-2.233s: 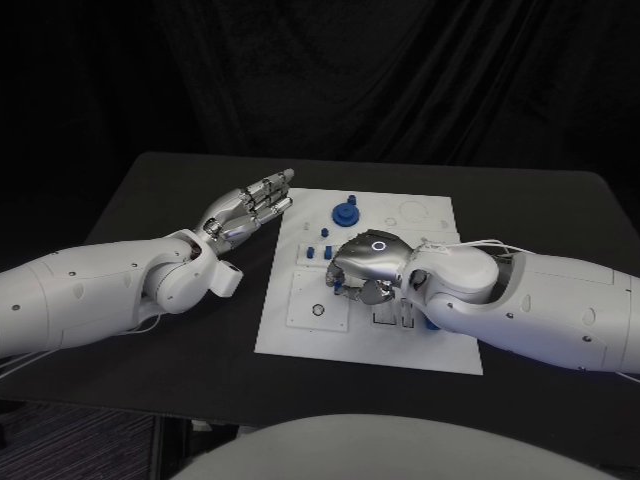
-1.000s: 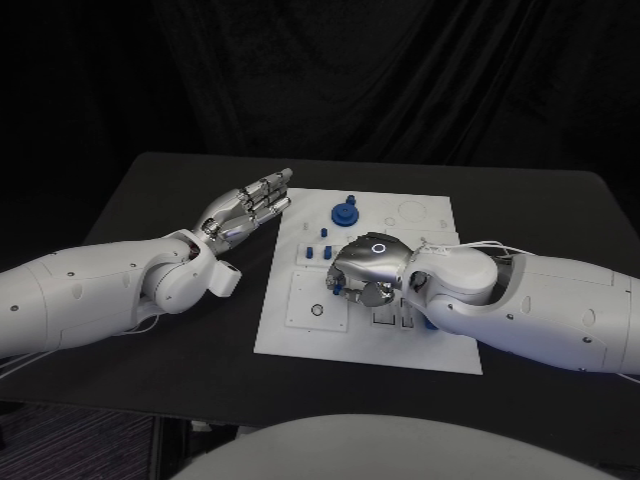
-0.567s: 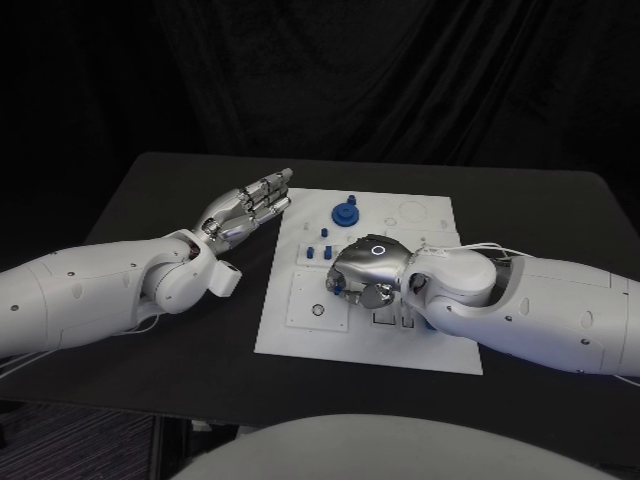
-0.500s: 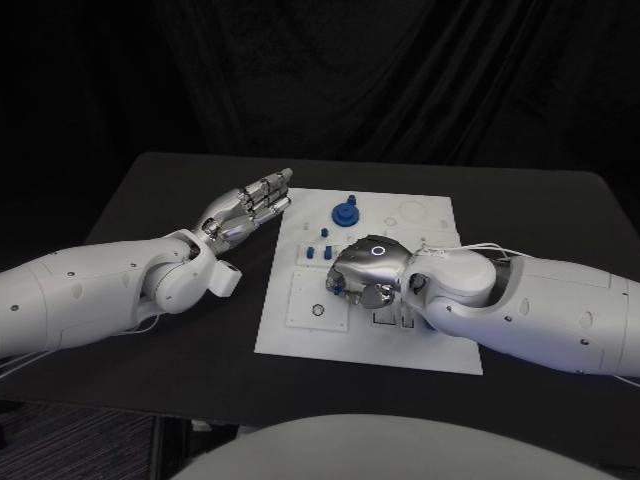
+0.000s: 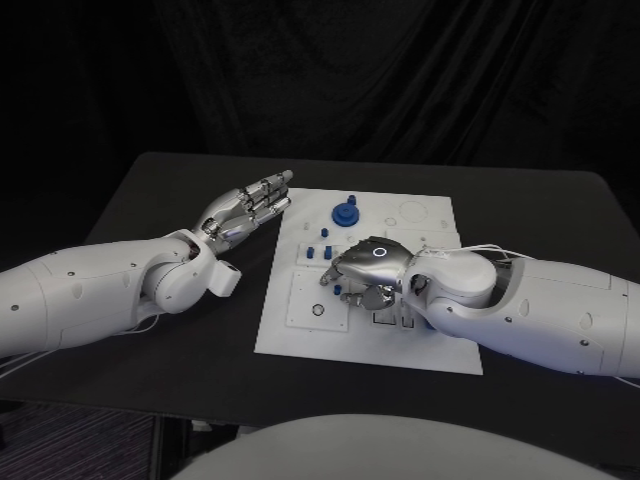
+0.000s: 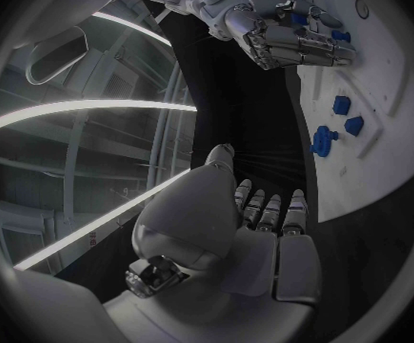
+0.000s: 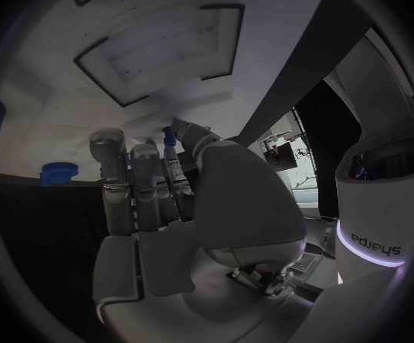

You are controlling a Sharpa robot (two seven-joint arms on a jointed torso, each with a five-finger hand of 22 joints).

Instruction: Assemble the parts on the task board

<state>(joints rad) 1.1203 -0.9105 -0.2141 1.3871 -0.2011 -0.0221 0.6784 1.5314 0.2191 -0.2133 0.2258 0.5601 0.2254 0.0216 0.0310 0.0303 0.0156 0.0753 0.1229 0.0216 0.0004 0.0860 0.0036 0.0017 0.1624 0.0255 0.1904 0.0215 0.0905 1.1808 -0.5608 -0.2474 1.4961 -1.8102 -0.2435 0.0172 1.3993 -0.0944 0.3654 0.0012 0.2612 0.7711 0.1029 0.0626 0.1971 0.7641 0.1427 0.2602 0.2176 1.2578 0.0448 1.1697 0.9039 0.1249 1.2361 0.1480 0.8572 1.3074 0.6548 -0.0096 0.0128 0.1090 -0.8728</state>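
Robot hand on my left (image 5: 248,208) hangs flat and empty, fingers straight and a little apart, above the tabletop (image 5: 147,200) just off the task board's (image 5: 407,350) left edge, at about ten o'clock from the board's middle. I judge I keep it there to stay out of the way while remaining close enough to steady the board if needed. In its wrist view the same palm (image 6: 228,229) lies spread with nothing in it, and blue parts (image 6: 343,114) sit on the white plate beyond.

Moving right onto the board: a cluster of small blue pegs (image 5: 316,251) stands at roughly eleven o'clock from the board's centre, and a larger blue knobbed part (image 5: 346,212) stands upright near the far edge at twelve o'clock. They are well clear of either hand, so I take them as waiting or already seated; I cannot tell which.

My right robot hand (image 5: 366,272) is curled down over the middle of the board. Its wrist view shows a thin blue pin (image 7: 168,140) standing free between opened thumb and fingertip, pointing toward the board's recessed rectangular outlines (image 7: 159,49). I judge the pin already stands in a socket, let go by my fingers; the socket itself is hidden under my fingers.
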